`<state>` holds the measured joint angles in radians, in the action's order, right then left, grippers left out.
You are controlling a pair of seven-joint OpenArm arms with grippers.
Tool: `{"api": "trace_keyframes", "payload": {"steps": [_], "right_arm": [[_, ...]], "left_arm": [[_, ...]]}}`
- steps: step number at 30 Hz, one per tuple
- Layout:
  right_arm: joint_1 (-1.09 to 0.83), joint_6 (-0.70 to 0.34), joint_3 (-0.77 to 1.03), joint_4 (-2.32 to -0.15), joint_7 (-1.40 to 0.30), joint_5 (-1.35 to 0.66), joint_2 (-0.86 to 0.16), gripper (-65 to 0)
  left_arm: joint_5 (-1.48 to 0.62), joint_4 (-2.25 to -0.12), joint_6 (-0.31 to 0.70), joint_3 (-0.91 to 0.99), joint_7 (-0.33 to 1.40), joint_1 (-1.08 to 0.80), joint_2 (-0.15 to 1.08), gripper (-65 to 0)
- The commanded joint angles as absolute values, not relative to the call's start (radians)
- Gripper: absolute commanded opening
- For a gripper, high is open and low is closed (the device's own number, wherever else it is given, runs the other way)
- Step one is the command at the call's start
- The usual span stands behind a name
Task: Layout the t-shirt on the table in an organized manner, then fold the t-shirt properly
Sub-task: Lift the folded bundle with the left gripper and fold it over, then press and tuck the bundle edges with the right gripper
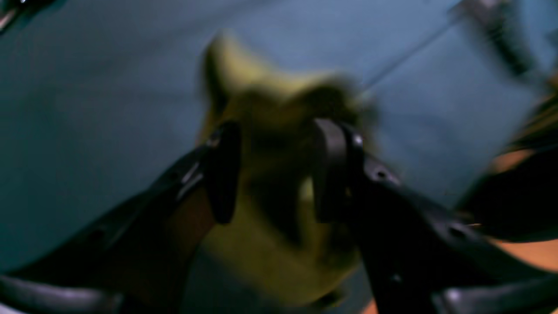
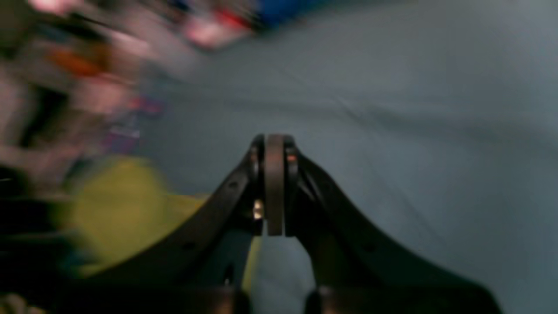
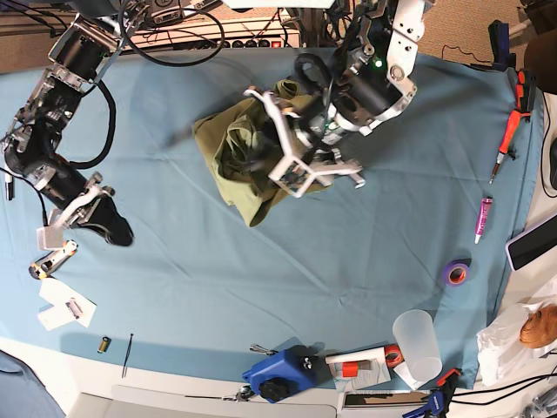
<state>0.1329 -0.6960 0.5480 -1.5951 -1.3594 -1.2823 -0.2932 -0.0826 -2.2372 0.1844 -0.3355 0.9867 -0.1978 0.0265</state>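
Table carries the t-shirt, bunched in a crumpled heap toward the far middle. Left gripper over the heap, jaws apart, nothing between them, olive cloth well below. Right gripper pressed together, empty, well apart from the shirt.

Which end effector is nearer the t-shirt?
Left. The left end effector is over the bunched t-shirt, open and empty, high above its cloth. The right end effector sits apart from it, shut, over bare table.
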Motion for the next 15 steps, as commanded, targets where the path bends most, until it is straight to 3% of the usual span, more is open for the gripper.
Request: {"api": "trace_keyframes", "payload": {"steps": [1,4,10,15], "right_arm": [[0.157,-0.698,0.548,-1.610,-1.387,-1.343,-0.308,-65.0],[0.164,-0.698,0.514,-1.610,-1.396,-1.484,-0.308,-65.0],[0.167,-0.698,0.323,-1.635,-1.396,-1.484,-0.308,-65.0],[0.178,-0.698,0.129,-1.731,-1.396,-1.484,-0.307,-65.0]], "left_arm": [[-0.045,-2.253,0.158,-0.337,0.965,-0.199,0.029,-38.9],[0.093,-2.253,0.065,-0.337,0.979,-0.205,0.055,-38.8],[0.333,-2.253,-0.076,-0.333,1.018,-0.205,0.065,-39.5],[0.358,-2.253,-0.116,-0.205,1.023,-0.213,0.065,-49.0]]}}
